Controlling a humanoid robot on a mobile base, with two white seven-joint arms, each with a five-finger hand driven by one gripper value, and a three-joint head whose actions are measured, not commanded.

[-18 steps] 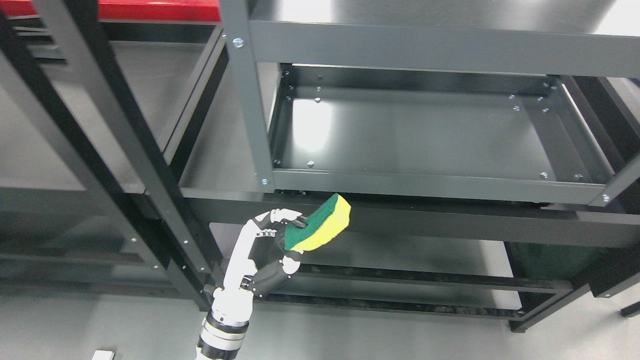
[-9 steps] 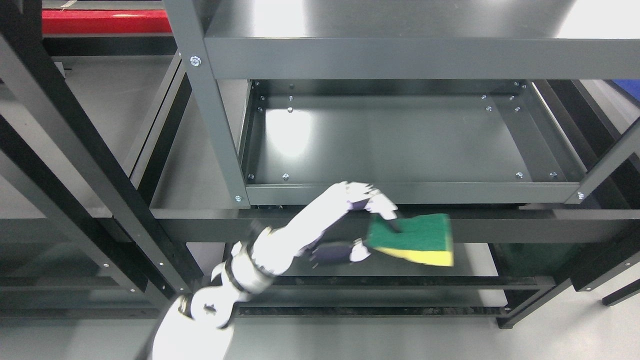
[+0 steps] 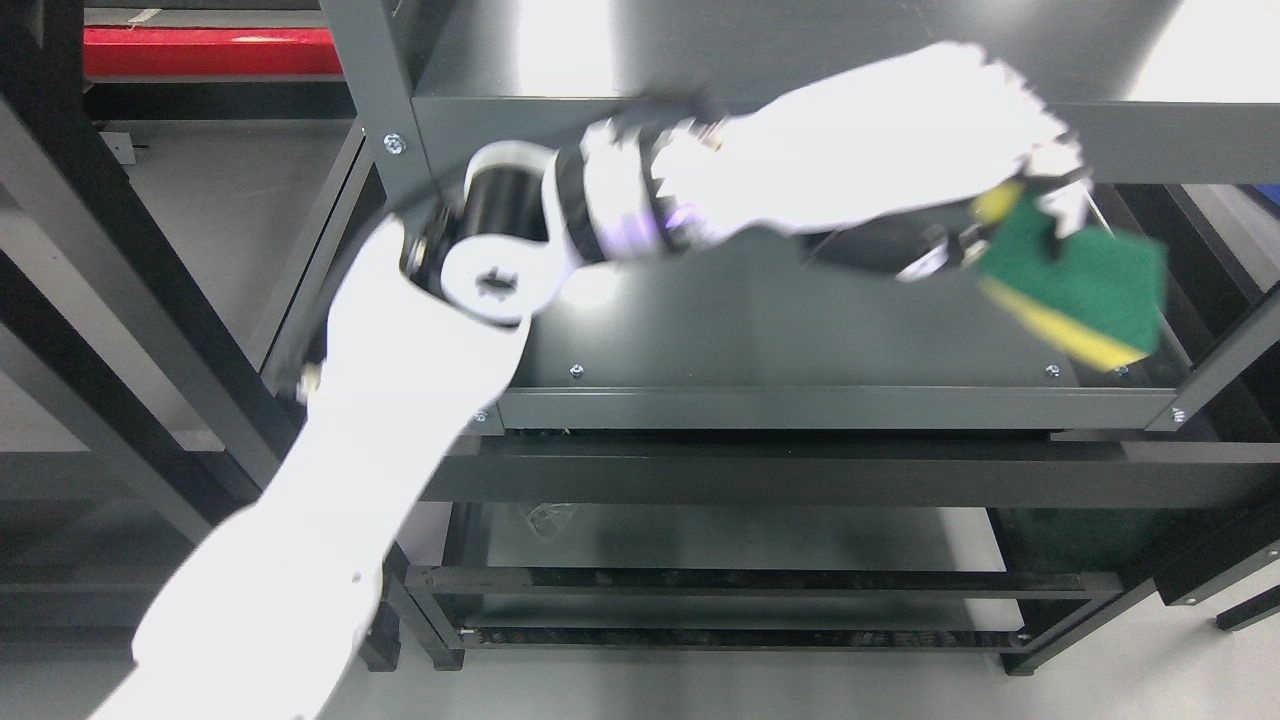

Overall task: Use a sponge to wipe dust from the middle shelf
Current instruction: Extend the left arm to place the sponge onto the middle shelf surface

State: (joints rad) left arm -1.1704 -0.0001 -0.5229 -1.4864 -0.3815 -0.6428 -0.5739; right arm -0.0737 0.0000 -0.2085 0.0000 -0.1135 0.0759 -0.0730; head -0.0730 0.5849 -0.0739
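A grey floor [image 3: 700, 680] lies under dark grey metal shelving that fills the picture, and at the far upper left a red surface [image 3: 210, 52] shows behind the black frames [image 3: 60, 250]. No brand, label or writing can be read anywhere. From the lower left corner the white left arm [image 3: 330, 470] rises across the front post [image 3: 385, 150] of the shelf unit, bends at a round joint and reaches to the right in front of the top shelf [image 3: 800, 125]. The arm is blurred. Below it lies the middle shelf [image 3: 800, 330], a shallow dark tray with small bolts along its edges and a bright reflection at its left part. At the right end, the left hand [image 3: 960, 130] hangs over the right side of this shelf. Its fingers [image 3: 1060, 200] are curled around the sponge [image 3: 1085, 285], which has a green face toward the camera and a yellow layer along its lower edge. The sponge is tilted and sits above the right front part of the middle shelf; whether it touches the surface I cannot tell. The right arm is not visible. Lower shelves [image 3: 760, 540] appear under the tray.
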